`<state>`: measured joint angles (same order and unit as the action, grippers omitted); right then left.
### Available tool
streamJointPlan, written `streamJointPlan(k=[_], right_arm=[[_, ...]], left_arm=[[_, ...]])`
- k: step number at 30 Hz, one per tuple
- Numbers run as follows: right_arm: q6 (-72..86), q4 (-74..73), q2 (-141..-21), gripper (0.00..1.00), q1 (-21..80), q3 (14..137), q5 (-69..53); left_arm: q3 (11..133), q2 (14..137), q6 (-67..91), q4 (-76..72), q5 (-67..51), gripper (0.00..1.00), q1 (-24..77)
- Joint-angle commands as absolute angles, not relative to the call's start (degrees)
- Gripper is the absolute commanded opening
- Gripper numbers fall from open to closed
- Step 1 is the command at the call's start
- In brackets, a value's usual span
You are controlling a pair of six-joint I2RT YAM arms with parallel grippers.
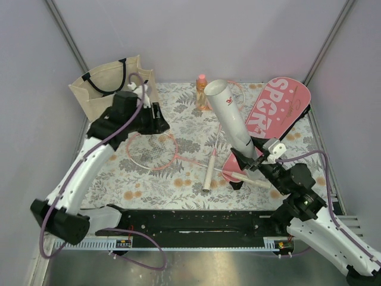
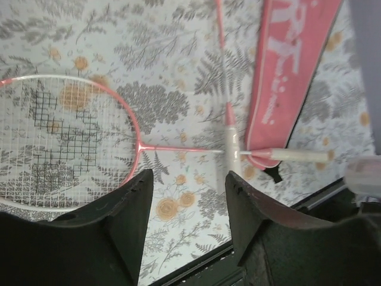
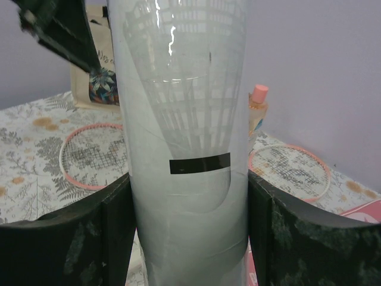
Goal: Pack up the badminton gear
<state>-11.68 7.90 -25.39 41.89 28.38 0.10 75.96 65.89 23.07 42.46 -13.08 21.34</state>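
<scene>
My right gripper [image 1: 247,156] is shut on the long white tube [image 1: 232,118] and holds it tilted up above the table; the tube [image 3: 184,143] fills the right wrist view between both fingers. The pink "SPORT" cover [image 1: 271,122] lies at the right, also in the left wrist view [image 2: 292,71]. One pink racket [image 1: 156,149] lies mid-table, its head [image 2: 59,140] under my left gripper [image 1: 156,119], which is open and empty above it. The second racket's head [image 3: 290,170] lies behind the tube near the cover.
A beige tote bag [image 1: 110,83] with black straps stands at the back left. An orange bottle [image 1: 202,90] with a pink cap stands at the back centre. Grey walls close in the table on three sides.
</scene>
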Motion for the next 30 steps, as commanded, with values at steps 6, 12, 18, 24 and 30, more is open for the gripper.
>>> streamJointPlan(k=[6,12,18,24,30], right_arm=[[-13.4,7.6,-18.0,0.38,42.0,31.4,6.7],[-15.4,5.4,-14.7,0.38,42.0,32.5,7.9],[-15.4,4.0,-13.6,0.38,41.9,32.9,6.7],[-15.6,3.9,-13.1,0.38,42.0,32.6,6.4],[-16.2,3.5,-12.1,0.38,41.9,32.3,6.7]], left_arm=[[85.1,90.7,23.8,37.8,-4.8,0.50,27.8],[94.7,105.6,28.1,38.3,-1.2,0.45,31.1],[101.1,116.0,31.1,38.1,1.4,0.41,33.8],[101.3,121.2,33.5,36.3,3.5,0.38,34.8],[102.0,124.8,33.7,36.2,3.5,0.37,35.0]])
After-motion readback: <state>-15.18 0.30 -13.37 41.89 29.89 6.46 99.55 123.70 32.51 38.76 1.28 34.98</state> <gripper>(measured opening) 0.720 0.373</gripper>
